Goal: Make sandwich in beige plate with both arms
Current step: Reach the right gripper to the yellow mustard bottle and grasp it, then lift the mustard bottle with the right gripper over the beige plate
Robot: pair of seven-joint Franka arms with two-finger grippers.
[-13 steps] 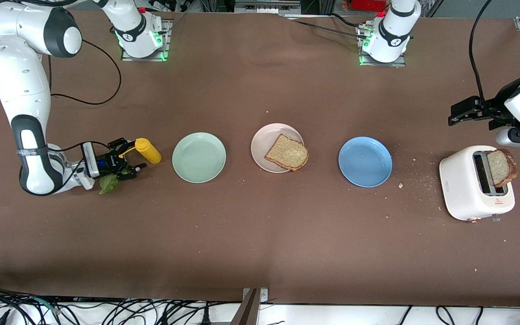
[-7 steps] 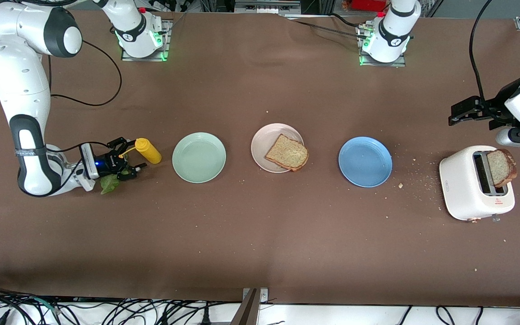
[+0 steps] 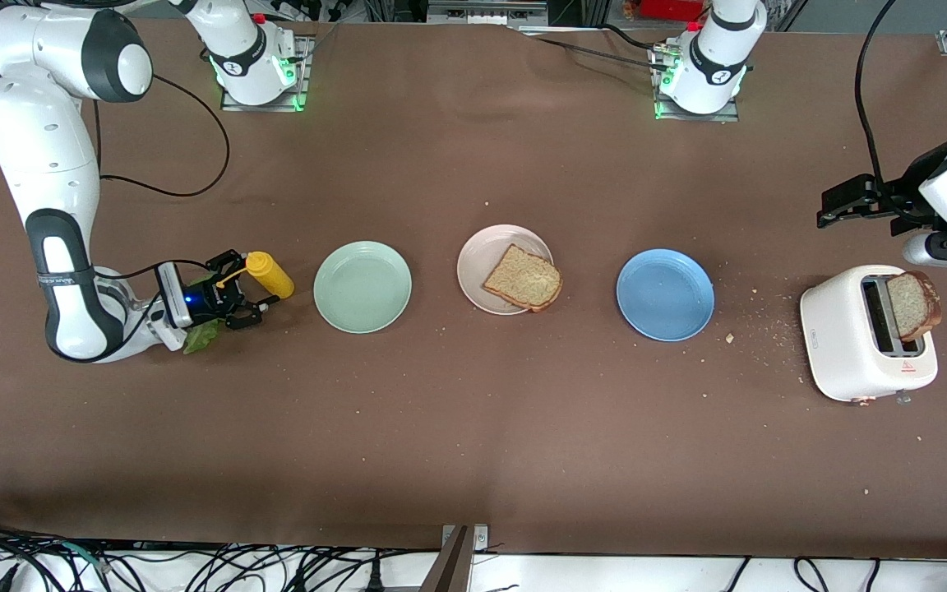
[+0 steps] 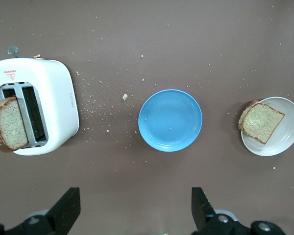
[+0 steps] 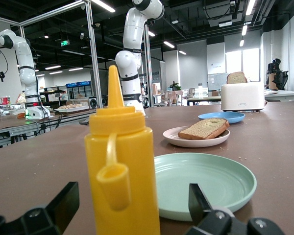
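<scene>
**Operator:** Where are your two grippers, and what are the fingers doing?

**Observer:** Your right gripper [image 3: 245, 298] sits low at the right arm's end of the table, just beside the yellow squeeze bottle [image 3: 270, 275]. Its fingers stand apart with nothing between them, and in the right wrist view the bottle [image 5: 121, 171] fills the space just ahead of them. The green lettuce leaf [image 3: 201, 335] lies on the table under the gripper's body, partly hidden by it. Your left gripper [image 3: 831, 205] hangs in the air near the table edge at the left arm's end, above the table just beside the white toaster [image 3: 850, 337]. Its fingers [image 4: 68, 208] are spread wide too, holding nothing, and that arm waits.

**Operator:** And the sandwich parts, where do you see them?

**Observer:** You have one slice of toast [image 3: 523, 278] lying on the beige plate [image 3: 478, 263], toward the plate's side that faces the blue plate [image 3: 665, 294], with a corner reaching over the rim. The beige plate stands mid-table, between the mint-green plate [image 3: 362, 286] and the blue one, all three in a row and apart from each other. The two outer plates carry nothing. A second slice [image 3: 912, 305] stands upright in the toaster slot that lies nearer the table edge, sticking out above the top. Crumbs [image 3: 769, 329] are scattered on the table between the blue plate and the toaster.
</scene>
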